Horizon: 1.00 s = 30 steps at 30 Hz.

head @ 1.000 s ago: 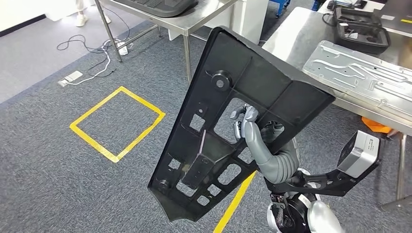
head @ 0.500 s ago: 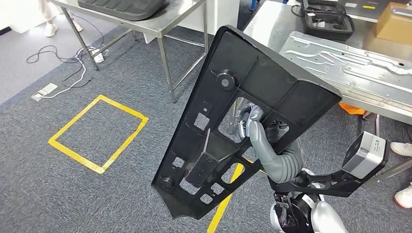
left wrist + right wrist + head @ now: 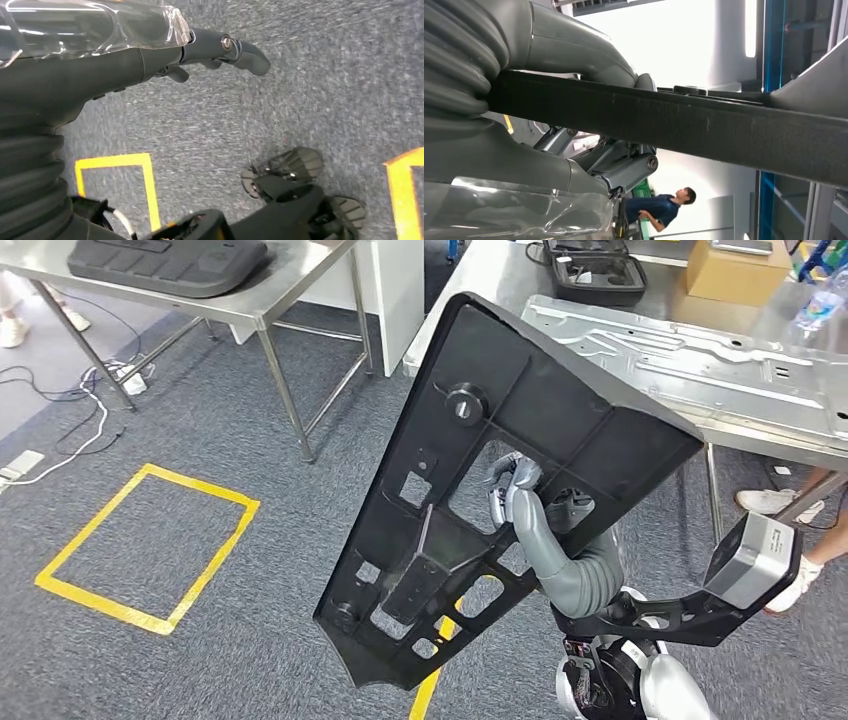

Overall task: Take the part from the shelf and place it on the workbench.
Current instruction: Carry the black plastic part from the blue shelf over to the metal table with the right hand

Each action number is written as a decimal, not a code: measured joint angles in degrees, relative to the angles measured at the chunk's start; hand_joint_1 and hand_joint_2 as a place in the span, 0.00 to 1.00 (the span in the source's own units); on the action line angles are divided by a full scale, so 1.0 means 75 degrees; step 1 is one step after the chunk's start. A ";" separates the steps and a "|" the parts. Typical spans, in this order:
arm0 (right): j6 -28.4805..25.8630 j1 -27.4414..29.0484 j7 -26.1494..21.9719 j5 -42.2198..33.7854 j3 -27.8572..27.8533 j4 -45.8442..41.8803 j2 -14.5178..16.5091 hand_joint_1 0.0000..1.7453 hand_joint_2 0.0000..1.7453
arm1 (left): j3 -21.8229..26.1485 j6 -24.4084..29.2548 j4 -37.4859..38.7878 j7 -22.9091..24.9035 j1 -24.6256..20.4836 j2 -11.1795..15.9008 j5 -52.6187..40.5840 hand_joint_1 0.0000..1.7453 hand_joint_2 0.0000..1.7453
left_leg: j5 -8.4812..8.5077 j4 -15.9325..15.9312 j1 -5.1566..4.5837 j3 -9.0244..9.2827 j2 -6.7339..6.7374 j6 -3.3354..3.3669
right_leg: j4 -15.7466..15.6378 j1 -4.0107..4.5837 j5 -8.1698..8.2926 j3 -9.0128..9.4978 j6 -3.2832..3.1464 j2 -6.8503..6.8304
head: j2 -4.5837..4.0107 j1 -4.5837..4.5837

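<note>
The part is a large black plastic panel (image 3: 520,430) with cut-outs and ribs, held up tilted in front of me above the carpet. My right hand (image 3: 530,520) grips it through one of its openings near the middle. In the right wrist view the panel's edge (image 3: 704,125) crosses the picture as a dark band, with the thumb (image 3: 574,55) pressed over it. The steel workbench (image 3: 470,290) stands ahead to the right, beyond the panel's top end. My left hand (image 3: 150,55) hangs over the carpet with its fingers (image 3: 240,47) stretched out, holding nothing.
On the workbench lie a pressed metal sheet (image 3: 690,350), a black case (image 3: 595,265), a cardboard box (image 3: 735,275) and a bottle (image 3: 820,305). A second steel table (image 3: 250,300) at the left carries a black moulding (image 3: 165,265). A yellow taped square (image 3: 145,545) marks the carpet. A person's shoes (image 3: 770,502) show under the workbench.
The whole scene has slid leftward, so the camera has turned right and the workbench shows more fully. The panel stays in my right hand's grip at the same tilt.
</note>
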 joint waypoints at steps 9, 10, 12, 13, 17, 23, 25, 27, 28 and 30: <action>-0.0019 -0.0009 0.0091 0.0121 -0.0013 -0.0041 -0.0050 1.00 1.00 | -0.0001 0.0021 -0.0001 -0.0008 -0.0016 -0.0007 0.0003 0.00 1.00 | 0.0051 -0.0102 0.0051 0.0094 0.0696 0.0187 | 0.2234 -0.0045 -0.0901 -0.1108 0.0237 -0.0734 | 0.0000 0.0055; -0.0021 -0.0012 0.0095 0.0127 -0.0014 -0.0041 -0.0055 1.00 1.00 | -0.0001 0.0021 -0.0001 -0.0010 -0.0024 -0.0008 0.0003 0.00 1.00 | 0.0037 -0.0100 0.0055 0.0110 0.0767 0.0170 | 0.1786 -0.0059 -0.0657 -0.0874 0.0244 -0.0795 | 0.0000 0.0056; -0.0028 -0.0030 0.0102 0.0135 -0.0014 -0.0043 -0.0064 1.00 1.00 | -0.0001 0.0021 0.0000 -0.0015 -0.0041 -0.0005 0.0003 0.00 1.00 | -0.0019 -0.0079 0.0027 0.0150 0.0879 0.0100 | 0.0620 -0.0056 -0.0209 -0.0241 0.0236 -0.1082 | 0.0000 0.0057; -0.0033 -0.0040 0.0104 0.0138 -0.0013 -0.0045 -0.0067 1.00 1.00 | -0.0001 0.0021 0.0000 -0.0017 -0.0047 -0.0003 0.0003 0.00 1.00 | -0.0046 -0.0070 0.0005 0.0166 0.0922 0.0061 | 0.0240 -0.0049 -0.0098 -0.0038 0.0208 -0.1185 | -0.0001 0.0049; -0.0039 -0.0049 0.0111 0.0146 -0.0014 -0.0060 -0.0076 1.00 1.00 | -0.0004 0.0021 -0.0001 -0.0023 -0.0065 0.0000 0.0003 0.00 1.00 | -0.0141 -0.0036 0.0008 0.0188 0.1044 -0.0102 | 0.0015 -0.0004 -0.0056 0.0025 0.0017 -0.1020 | 0.0000 0.0018; -0.0184 -0.0056 0.0117 0.0338 -0.0001 -0.0090 -0.0071 1.00 1.00 | -0.0004 0.0041 0.0001 -0.0023 -0.0030 -0.0003 0.0030 0.00 1.00 | -0.1195 0.2377 0.0058 -0.0976 0.0480 -0.0186 | 0.0002 -0.0007 -0.0017 0.0003 -0.0139 -0.0704 | 0.0000 -0.0008; -0.0234 -0.0047 0.0116 0.0410 0.0000 -0.0092 -0.0071 1.00 1.00 | -0.0004 0.0071 0.0001 -0.0024 -0.0022 -0.0001 0.0081 0.00 1.00 | -0.0839 0.1983 0.0051 -0.0860 0.0465 -0.0143 | 0.0004 0.0004 -0.0017 0.0021 -0.0139 -0.0601 | 0.0000 -0.0009; -0.0260 -0.0049 0.0116 0.0445 0.0000 -0.0102 -0.0070 1.00 1.00 | -0.0004 0.0116 -0.0001 -0.0044 -0.0032 0.0001 0.0132 0.00 1.00 | -0.0276 0.0819 0.0027 -0.0366 0.0403 -0.0063 | 0.0007 0.0017 -0.0023 0.0043 -0.0126 -0.0532 | -0.0001 -0.0009; -0.0275 -0.0048 0.0117 0.0458 0.0000 -0.0107 -0.0070 1.00 1.00 | -0.0004 0.0138 0.0000 -0.0058 -0.0038 0.0003 0.0150 0.00 1.00 | -0.0096 0.0365 0.0007 -0.0178 0.0370 -0.0030 | 0.0010 0.0025 -0.0026 0.0041 -0.0108 -0.0509 | -0.0001 -0.0009; -0.0302 -0.0042 0.0118 0.0478 0.0000 -0.0111 -0.0071 1.00 1.00 | -0.0004 0.0175 0.0001 -0.0079 -0.0047 0.0006 0.0165 0.00 1.00 | 0.0000 -0.0001 -0.0040 -0.0044 0.0327 0.0016 | 0.0008 0.0029 -0.0031 0.0029 -0.0041 -0.0484 | -0.0001 -0.0008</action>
